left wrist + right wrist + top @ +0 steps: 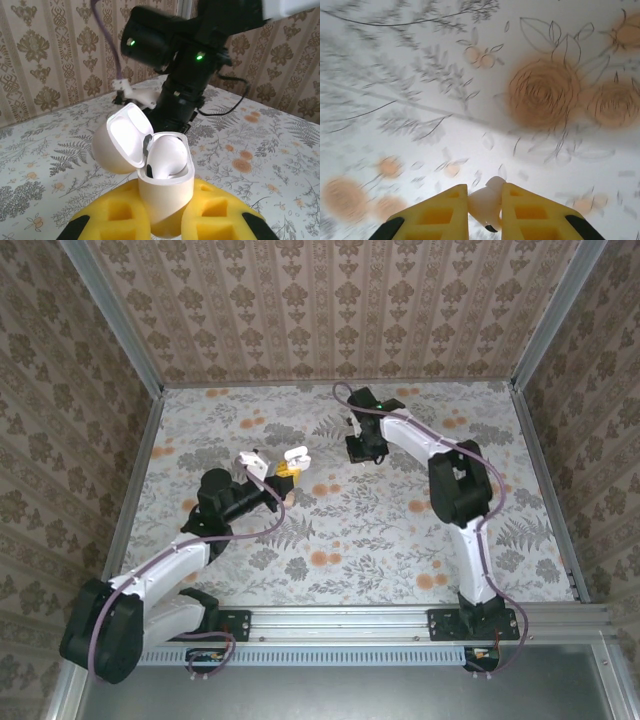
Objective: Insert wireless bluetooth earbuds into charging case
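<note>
Top external view. The left gripper [287,473] stands over the middle-left of the floral table [380,530], its yellow jaws closed on the white charging case [296,454]. The right gripper [362,448] hangs well apart from it, farther back and to the right. How its jaws stand cannot be made out here, and the earbuds are too small to pick out. Patterned walls [330,300] close the table in on three sides.

Left wrist view. The yellow fingers [220,212] clamp the lower body of the charging case [167,187], which stands roughly upright. Its lid [122,137] is swung open to the left. In the well lie a rounded white surface [167,156] and a small dark spot; whether this is a seated earbud cannot be told. Behind the case the black right arm [190,65] blocks part of the far wall, and two green lights glow on it.

Right wrist view. The right gripper [485,194] pinches one earbud [480,206] between its yellow fingers [442,210], and a dark tip shows at the earbud's lower end. The tabletop beyond is blurred, and the bottom edge crops the fingers.
</note>
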### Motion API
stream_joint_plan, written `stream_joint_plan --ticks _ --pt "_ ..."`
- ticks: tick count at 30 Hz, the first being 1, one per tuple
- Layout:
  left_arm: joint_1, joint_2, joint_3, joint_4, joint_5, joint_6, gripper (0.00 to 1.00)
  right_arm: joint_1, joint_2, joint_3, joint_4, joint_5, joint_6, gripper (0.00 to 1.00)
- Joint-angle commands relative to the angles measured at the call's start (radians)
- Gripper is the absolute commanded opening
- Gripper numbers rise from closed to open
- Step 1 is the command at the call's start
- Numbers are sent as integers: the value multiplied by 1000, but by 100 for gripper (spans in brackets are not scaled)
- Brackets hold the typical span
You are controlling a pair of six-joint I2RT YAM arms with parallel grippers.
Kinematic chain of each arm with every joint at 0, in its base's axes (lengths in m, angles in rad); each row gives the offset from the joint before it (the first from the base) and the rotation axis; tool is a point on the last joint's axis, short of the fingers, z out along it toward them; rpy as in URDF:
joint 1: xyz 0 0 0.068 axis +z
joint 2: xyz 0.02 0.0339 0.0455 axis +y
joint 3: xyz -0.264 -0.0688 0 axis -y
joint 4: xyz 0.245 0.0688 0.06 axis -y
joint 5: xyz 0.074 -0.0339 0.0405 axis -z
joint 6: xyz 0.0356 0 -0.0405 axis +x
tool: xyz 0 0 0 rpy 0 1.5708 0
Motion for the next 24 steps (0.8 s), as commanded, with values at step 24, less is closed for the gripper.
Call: stream_joint_plan --ticks 24 --pt "-59 24 90 261 312 -132 0 58 -975 -602 617 -392 288 16"
